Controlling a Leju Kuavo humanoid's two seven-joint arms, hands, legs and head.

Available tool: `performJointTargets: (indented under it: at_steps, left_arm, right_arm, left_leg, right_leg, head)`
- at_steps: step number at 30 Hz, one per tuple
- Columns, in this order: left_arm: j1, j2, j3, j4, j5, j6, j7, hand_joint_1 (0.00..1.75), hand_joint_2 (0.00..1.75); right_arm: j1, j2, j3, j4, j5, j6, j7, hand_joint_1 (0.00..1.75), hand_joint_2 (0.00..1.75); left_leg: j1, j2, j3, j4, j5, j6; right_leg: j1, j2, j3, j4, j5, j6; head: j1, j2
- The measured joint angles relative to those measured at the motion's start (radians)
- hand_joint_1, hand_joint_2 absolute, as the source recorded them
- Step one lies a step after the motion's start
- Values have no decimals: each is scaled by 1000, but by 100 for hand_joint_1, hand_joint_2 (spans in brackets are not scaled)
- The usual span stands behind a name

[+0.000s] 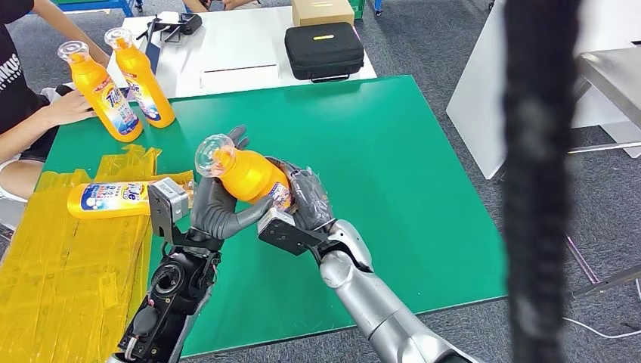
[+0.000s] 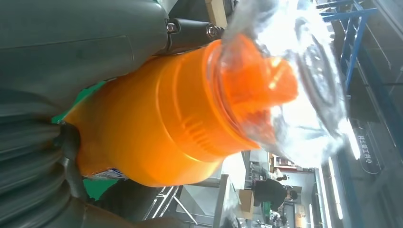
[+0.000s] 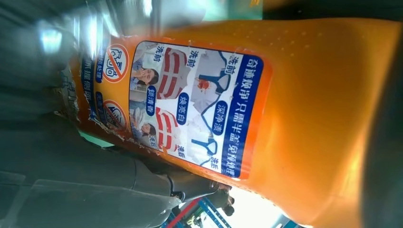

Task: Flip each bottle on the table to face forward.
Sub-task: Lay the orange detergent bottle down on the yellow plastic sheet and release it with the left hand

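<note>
— Both hands at one bottle (image 1: pixel 246 175), you see it? Left hand (image 1: pixel 215 206) is open around it and right hand (image 1: pixel 306 198) has fingers wrapped round its body, lifted over the near-left part of the green desk (image 1: pixel 393 151).

— Which way does it lie?

— Tilted, clear cap (image 1: pixel 212 151) up and far-left, base toward your right hand. In the right wrist view a printed label (image 3: pixel 190 104) faces that palm, so I'd say it needs rolling about its long axis.
</note>
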Motion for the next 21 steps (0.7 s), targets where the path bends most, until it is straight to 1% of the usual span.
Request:
performJointTargets:
  at_steps: [4,5,6,9,10,11,13,21]
  left_arm:
    - [1,0,0,12,32,-13,9,0,175]
    - [2,0,0,15,39,-19,11,7,175]
    - [2,0,1,18,44,-22,13,29,175]
    - [2,0,6,25,58,-24,16,137,175]
    - [2,0,7,27,62,-24,17,158,175]
    - [2,1,8,28,64,-24,17,166,175]
    - [4,1,10,30,67,-25,17,173,175]
    - [8,1,17,31,72,-25,17,175,175]
  right_arm:
    - [0,-1,20,-12,8,-4,5,175,175]
    - [0,-2,25,-15,8,-5,5,175,175]
    - [0,-2,30,-18,9,-6,5,175,175]
    - [1,-3,49,-25,11,-7,6,175,175]
    - [2,-3,55,-25,10,-7,7,175,175]
    - [2,-3,59,-26,8,-7,9,175,175]
    - [1,-3,64,-26,5,-7,12,175,175]
    - [2,-3,74,-26,0,-7,17,175,175]
  left_leg:
    - [0,0,0,0,0,0]
    - [0,0,0,0,0,0]
    - [0,0,-1,0,0,0]
    - [0,1,-1,0,0,0]
    - [0,0,-1,0,0,0]
    - [0,0,-1,0,0,0]
    - [0,0,-2,0,0,0]
    - [0,0,-2,0,0,0]
  right_leg:
    - [0,0,-1,0,0,0]
    - [0,0,-1,0,0,0]
    - [0,0,-1,0,0,0]
    - [0,0,-1,0,0,0]
    - [0,0,-1,0,0,0]
    - [0,0,-1,0,0,0]
    - [0,0,-2,0,0,0]
    - [0,0,-2,0,0,0]
  head:
    - [0,0]
    - [0,0]
    - [0,0]
    - [0,0]
    - [0,0]
    - [0,0]
    - [0,0]
    - [0,0]
